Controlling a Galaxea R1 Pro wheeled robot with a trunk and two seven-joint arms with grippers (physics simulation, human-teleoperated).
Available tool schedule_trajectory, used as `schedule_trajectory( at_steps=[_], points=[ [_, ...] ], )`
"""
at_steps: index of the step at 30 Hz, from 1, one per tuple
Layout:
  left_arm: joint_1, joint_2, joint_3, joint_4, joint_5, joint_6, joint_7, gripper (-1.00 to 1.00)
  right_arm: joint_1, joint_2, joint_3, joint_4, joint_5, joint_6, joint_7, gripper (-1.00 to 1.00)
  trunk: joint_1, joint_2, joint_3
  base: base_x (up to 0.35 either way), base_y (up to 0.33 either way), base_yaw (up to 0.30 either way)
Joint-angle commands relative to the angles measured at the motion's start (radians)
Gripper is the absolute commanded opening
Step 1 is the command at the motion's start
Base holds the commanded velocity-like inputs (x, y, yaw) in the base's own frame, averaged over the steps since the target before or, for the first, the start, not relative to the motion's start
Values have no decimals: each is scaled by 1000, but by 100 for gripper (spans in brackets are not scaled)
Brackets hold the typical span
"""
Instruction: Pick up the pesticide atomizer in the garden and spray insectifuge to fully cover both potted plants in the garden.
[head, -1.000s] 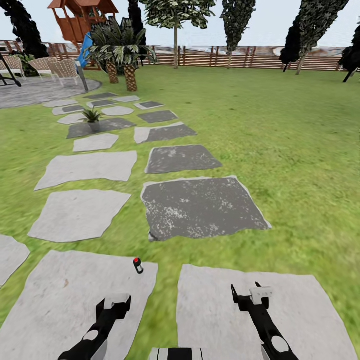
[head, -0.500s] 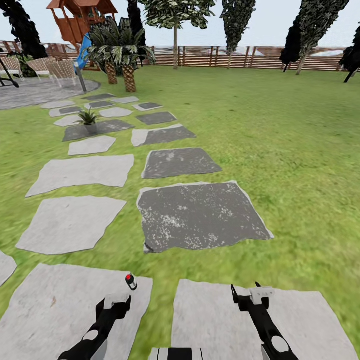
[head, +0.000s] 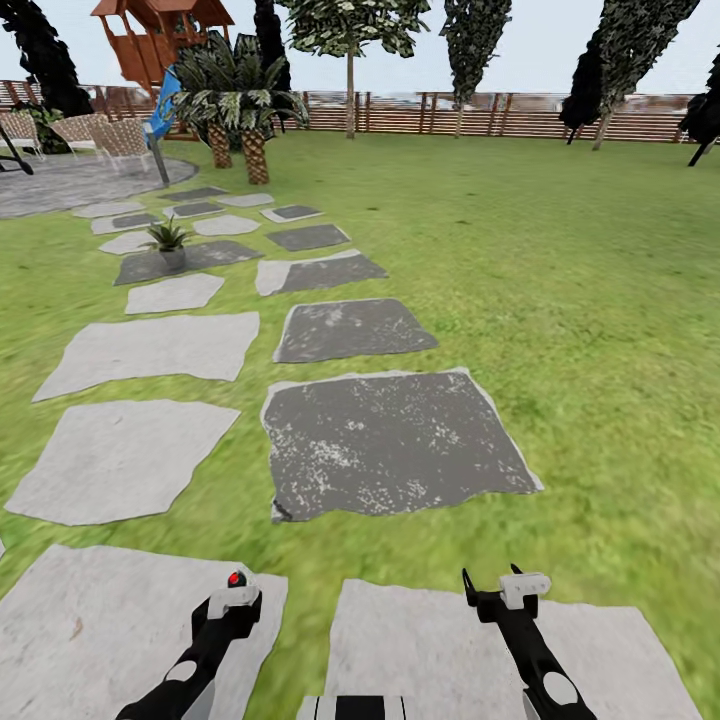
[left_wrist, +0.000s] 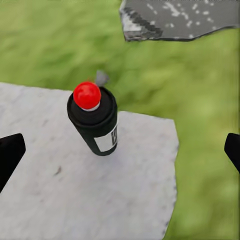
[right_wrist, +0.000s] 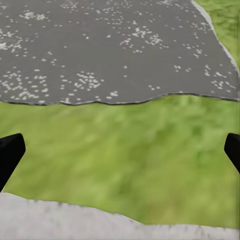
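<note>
Grass and paving stones (head: 120, 640) surround the upright spray bottle (left_wrist: 95, 122), standing just ahead of the left hand (left_wrist: 120, 150), fingers apart. A careless approach could topple it. Right hand (right_wrist: 120, 150) likewise spread.

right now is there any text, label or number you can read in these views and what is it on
No readable text.
Pesticide atomizer: a white label patch on its dark body, standing on a pale stepping stone; any print is too blurred to read.
Left gripper and right gripper: no markings visible.
Fence: no signs visible.
</note>
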Motion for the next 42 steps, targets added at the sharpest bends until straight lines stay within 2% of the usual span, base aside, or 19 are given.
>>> schedule_trajectory(
  at_steps=[1, 9, 17, 24, 42],
  points=[
    [-1, 0, -1, 1, 6, -3, -1, 100, 0, 0, 0, 1, 5, -3, 0, 100, 0, 0, -1, 21, -16, 0],
    [-1, 1, -1, -1, 7, -4, -1, 100, 0, 0, 0, 1, 5, -3, 0, 100, 0, 0, -1, 6, 110, -13],
    [-1, 2, -1, -2, 7, -5, -1, 100, 0, 0, 0, 1, 5, -3, 1, 100, 0, 0, -1, 0, 240, -245],
    [-1, 2, -1, -2, 7, -4, -1, 100, 0, 0, 0, 1, 5, -3, 0, 100, 0, 0, -1, 0, 19, -248],
    [0, 2, -2, -9, 7, -5, -1, 100, 0, 0, 1, -3, 5, -3, 0, 100, 0, 0, -1, -37, 5, -34]
  ],
)
